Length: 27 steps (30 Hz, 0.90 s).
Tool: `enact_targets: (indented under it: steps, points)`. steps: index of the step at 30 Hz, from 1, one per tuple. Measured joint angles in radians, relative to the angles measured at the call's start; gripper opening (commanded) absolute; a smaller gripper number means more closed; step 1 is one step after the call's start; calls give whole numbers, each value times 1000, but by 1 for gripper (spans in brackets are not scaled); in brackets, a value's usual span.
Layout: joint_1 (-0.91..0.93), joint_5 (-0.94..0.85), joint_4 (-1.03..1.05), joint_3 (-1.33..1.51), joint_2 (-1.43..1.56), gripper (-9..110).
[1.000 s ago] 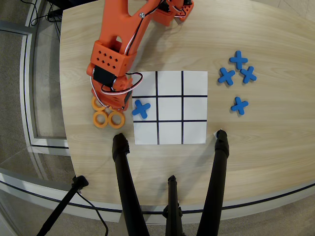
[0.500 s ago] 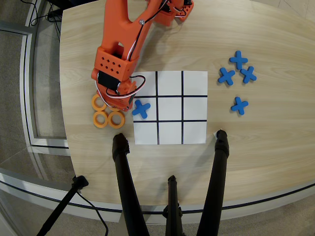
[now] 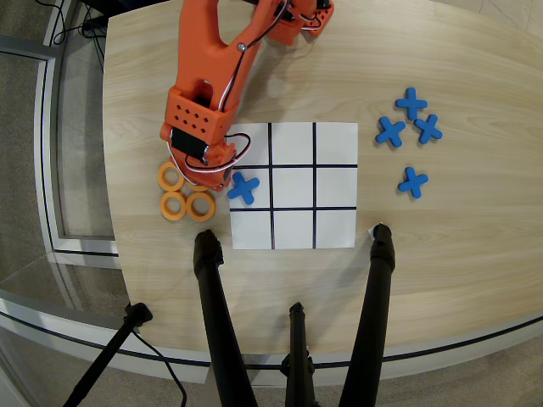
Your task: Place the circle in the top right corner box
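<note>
Gripper point(image 3: 206, 175) low beside orange rings point(image 3: 172, 177) — jaws hidden under arm

Orange rings point(image 3: 185, 195) lie on pale wood-grain table point(image 3: 458, 246); blue crosses point(image 3: 411, 129); white paper grid point(image 3: 293, 186) with black lines; orange arm point(image 3: 208, 76).
</note>
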Motion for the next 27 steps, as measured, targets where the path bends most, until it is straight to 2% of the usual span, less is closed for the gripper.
enact_targets:
  steps: [10,27]
  points:
    - [23,0,-5,-8,-20,13]
    - [183,-167,222,120,101,13]
